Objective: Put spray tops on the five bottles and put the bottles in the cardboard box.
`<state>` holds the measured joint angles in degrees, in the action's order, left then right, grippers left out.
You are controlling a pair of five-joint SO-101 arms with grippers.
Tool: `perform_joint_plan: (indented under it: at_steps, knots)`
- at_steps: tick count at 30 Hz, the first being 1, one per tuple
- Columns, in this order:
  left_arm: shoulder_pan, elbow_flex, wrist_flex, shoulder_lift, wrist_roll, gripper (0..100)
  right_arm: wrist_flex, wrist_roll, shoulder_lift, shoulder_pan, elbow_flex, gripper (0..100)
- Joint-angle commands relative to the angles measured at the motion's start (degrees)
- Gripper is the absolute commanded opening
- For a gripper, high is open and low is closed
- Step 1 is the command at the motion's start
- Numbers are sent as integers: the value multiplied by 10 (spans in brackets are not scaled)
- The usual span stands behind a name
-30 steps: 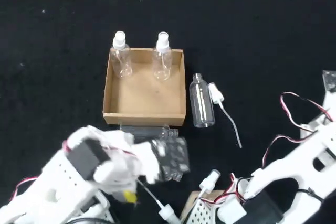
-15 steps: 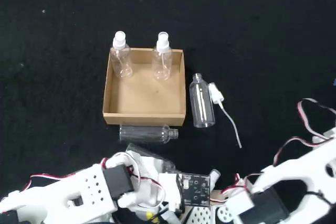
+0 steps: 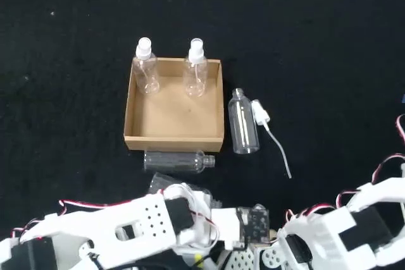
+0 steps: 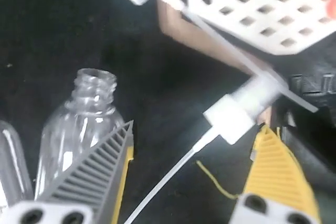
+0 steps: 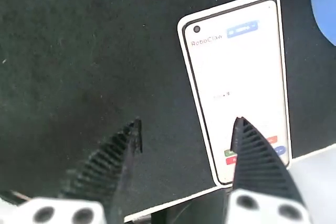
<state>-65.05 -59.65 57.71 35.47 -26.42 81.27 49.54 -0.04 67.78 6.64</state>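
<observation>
Left arm [image 3: 126,232] lay low along the table's near edge. Its gripper [image 4: 195,129] stood wide open, with a loose spray top [image 4: 239,111] between the fingers and an open-necked bottle [image 4: 89,124] beside one finger. The cardboard box [image 3: 174,137] held a left capped bottle [image 3: 146,67] and a right capped bottle [image 3: 195,67], both upright at its far wall. A bare bottle [image 3: 178,160] lay just before the box. A second bare bottle [image 3: 243,128] lay beside its right wall, next to a spare spray top [image 3: 261,113]. The right gripper [image 5: 188,124] gaped wide above a phone [image 5: 239,85].
</observation>
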Motion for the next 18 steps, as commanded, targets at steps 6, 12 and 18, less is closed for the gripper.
perform_joint_plan:
  at_steps: [6,12,18]
  knots:
    - [-88,20,-10,-8,3,337,25,-1,19,13,-80,254]
    - [-91,0,-33,-8,3,336,25,-1,19,13,-79,254]
    - [-119,-52,-110,-8,50,336,25,-1,19,12,-79,254]
